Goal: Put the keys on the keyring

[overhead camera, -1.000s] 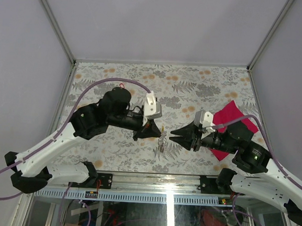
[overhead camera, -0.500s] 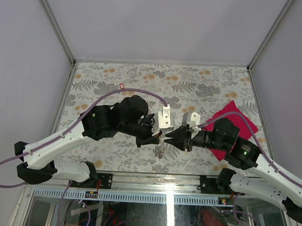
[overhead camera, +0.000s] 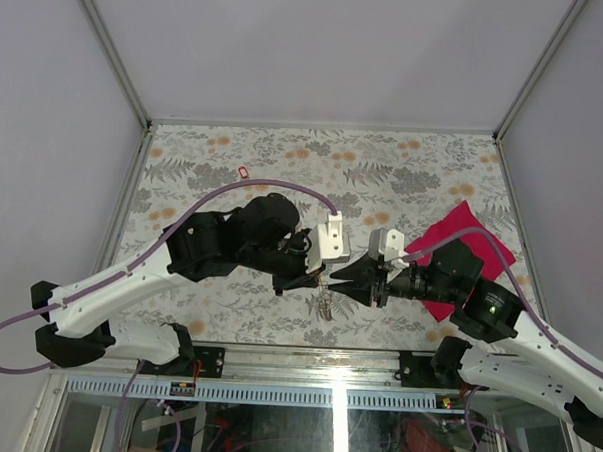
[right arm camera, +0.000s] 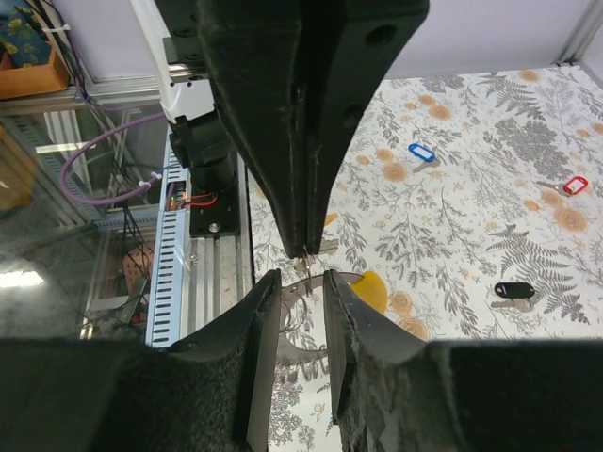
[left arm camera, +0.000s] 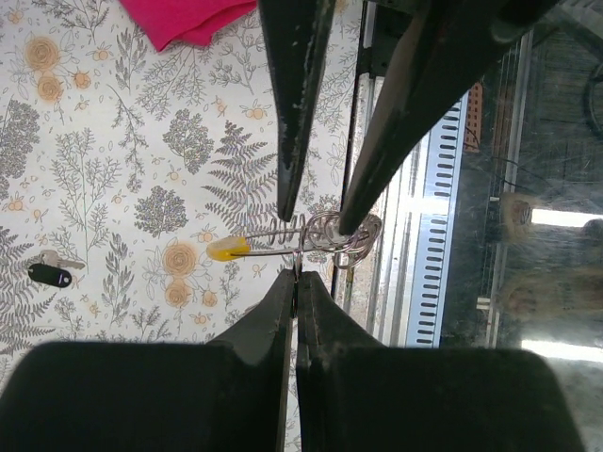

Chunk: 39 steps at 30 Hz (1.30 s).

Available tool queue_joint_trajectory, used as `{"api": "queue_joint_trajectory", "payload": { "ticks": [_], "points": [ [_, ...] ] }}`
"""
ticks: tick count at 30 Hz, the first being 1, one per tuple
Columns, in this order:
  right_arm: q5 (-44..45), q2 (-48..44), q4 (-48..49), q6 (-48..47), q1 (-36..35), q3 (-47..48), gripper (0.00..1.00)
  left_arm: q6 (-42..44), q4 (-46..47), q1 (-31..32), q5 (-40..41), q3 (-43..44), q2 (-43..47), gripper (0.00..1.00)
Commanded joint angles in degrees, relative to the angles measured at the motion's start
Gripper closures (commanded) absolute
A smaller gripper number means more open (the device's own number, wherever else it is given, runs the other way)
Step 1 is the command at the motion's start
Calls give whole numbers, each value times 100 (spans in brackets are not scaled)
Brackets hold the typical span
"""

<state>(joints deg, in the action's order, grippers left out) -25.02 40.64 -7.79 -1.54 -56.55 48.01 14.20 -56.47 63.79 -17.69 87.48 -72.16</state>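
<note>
My left gripper [left arm camera: 296, 275] is shut on the keyring [left arm camera: 325, 231], a thin silvery wire loop with a small yellow piece [left arm camera: 228, 248], held well above the table, near its near edge. My right gripper [right arm camera: 300, 278] faces it tip to tip, open, with one finger on each side of the keyring [right arm camera: 307, 271]. From above, the left gripper [overhead camera: 319, 277] and right gripper [overhead camera: 341, 280] almost touch, and the keyring [overhead camera: 324, 305] hangs below them. Loose keys lie on the table: a black key [right arm camera: 513, 292], a blue key [right arm camera: 421, 152] and a red key [right arm camera: 575, 185].
A magenta cloth [overhead camera: 466, 243] lies on the floral table top [overhead camera: 404, 180] under the right arm. A metal rail with slots [left arm camera: 438, 217] runs along the near edge below the grippers. The red key [overhead camera: 244, 171] sits at the far left.
Both arms have drawn together towards the centre near edge. The right gripper's tips now flank the ring that the left gripper keeps holding.
</note>
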Motion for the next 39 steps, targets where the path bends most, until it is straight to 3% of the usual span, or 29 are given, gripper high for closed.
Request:
{"api": "queue_joint_trajectory", "payload": {
  "ticks": [1,9,18,22,27,31,39],
  "points": [
    [-292,37,351,20,6,0,69,92,147,50,69,212,-25,100],
    [-272,359,477,-78,5,-24,74,101,193,74,2,233,-87,100],
    [-464,466,435,-83,7,29,100,70,197,101,23,237,-54,100],
    [-486,442,358,-51,6,97,100,43,267,101,19,183,21,99],
    [-408,207,505,49,5,126,100,-54,674,99,-92,-132,313,84],
    [-416,84,570,107,6,162,100,-76,877,106,-252,-316,480,78],
    [-460,-15,611,202,11,201,100,-138,1227,100,-363,-597,706,76]
  ]
}}
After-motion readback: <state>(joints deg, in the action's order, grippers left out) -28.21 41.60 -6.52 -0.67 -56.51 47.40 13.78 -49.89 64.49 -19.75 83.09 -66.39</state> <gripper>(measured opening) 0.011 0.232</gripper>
